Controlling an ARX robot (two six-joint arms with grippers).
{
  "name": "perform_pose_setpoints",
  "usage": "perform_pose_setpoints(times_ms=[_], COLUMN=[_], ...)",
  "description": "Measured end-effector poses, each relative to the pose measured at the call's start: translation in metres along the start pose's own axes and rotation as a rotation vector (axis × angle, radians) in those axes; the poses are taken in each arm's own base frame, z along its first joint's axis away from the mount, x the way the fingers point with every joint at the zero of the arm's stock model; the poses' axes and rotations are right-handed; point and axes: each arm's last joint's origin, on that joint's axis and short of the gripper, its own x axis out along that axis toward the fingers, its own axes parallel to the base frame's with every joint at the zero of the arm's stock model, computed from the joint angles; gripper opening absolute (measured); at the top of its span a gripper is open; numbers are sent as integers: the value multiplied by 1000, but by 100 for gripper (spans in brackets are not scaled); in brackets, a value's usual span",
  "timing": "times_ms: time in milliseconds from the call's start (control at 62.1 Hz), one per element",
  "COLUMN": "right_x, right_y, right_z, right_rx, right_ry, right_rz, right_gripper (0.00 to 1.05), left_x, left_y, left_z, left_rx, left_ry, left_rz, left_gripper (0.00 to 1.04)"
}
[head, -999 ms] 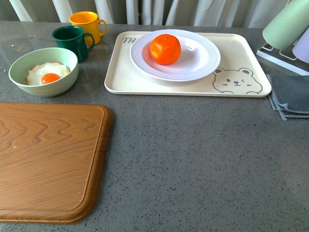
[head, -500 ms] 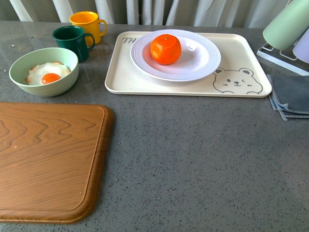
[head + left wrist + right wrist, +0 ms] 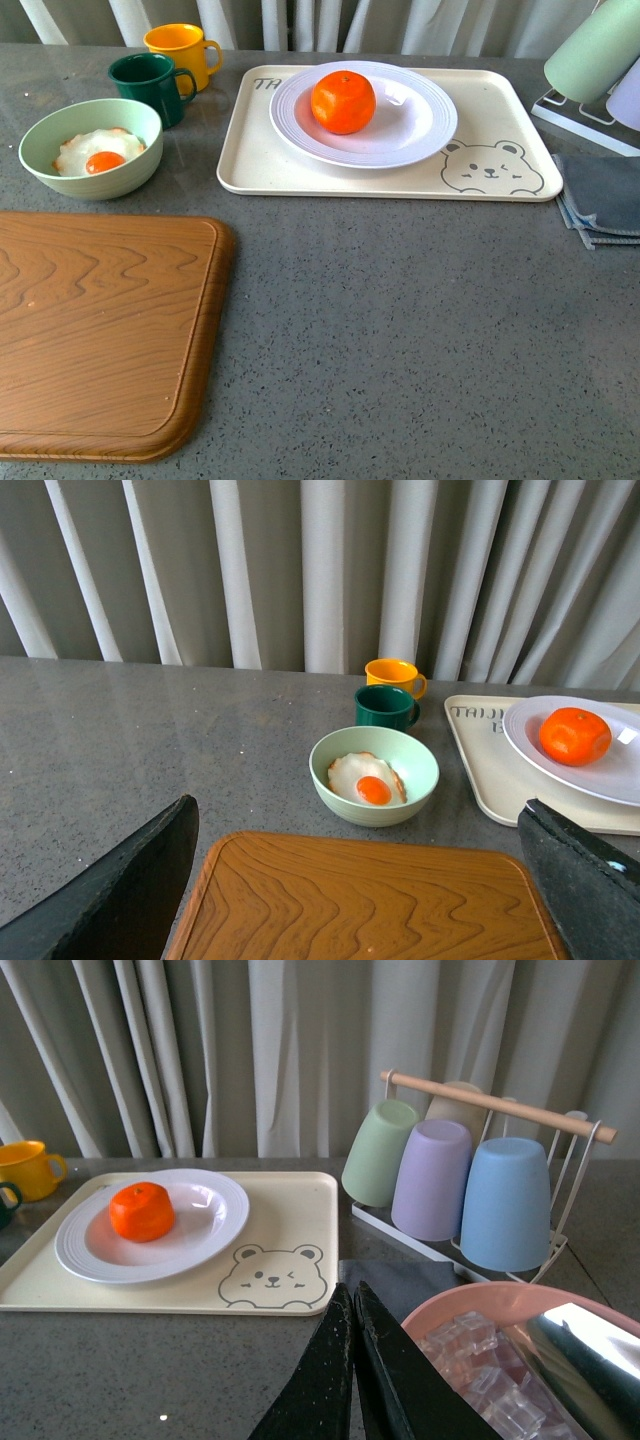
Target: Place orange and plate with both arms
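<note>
Left gripper [image 3: 350, 880] wide open, right gripper [image 3: 352, 1370] closed, both empty. Orange [image 3: 343, 101] rolls, pinch its sides; glossy plate [image 3: 363, 112] slippery, breakable, grip the rim.

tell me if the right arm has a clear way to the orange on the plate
Probably yes. The orange sits uncovered on the white plate on the bear tray. In the right wrist view a grey towel lies ahead of the shut right gripper, with bare countertop and tray to the left toward the orange; the cup rack stands off to one side.

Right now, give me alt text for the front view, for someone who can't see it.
An orange sits on a white plate on a cream bear tray. To the left are a green bowl holding a fried egg, two mugs, and a wooden cutting board.
</note>
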Motion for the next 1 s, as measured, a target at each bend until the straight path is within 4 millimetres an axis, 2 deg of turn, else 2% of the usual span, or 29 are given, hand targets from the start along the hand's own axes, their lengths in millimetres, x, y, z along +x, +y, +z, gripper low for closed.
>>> perform_pose_setpoints(times_ms=[902,999], right_x=[-26,-26], right_y=[0,0], right_z=[-2,-2], right_rx=[0,-2], right_ry=[4,3], right_rz=[0,0], right_gripper=[2,18], left_x=[0,0], left_y=[0,0], left_z=[0,0], left_rx=[0,0], left_ry=[0,0], left_rz=[0,0], left_gripper=[96,96])
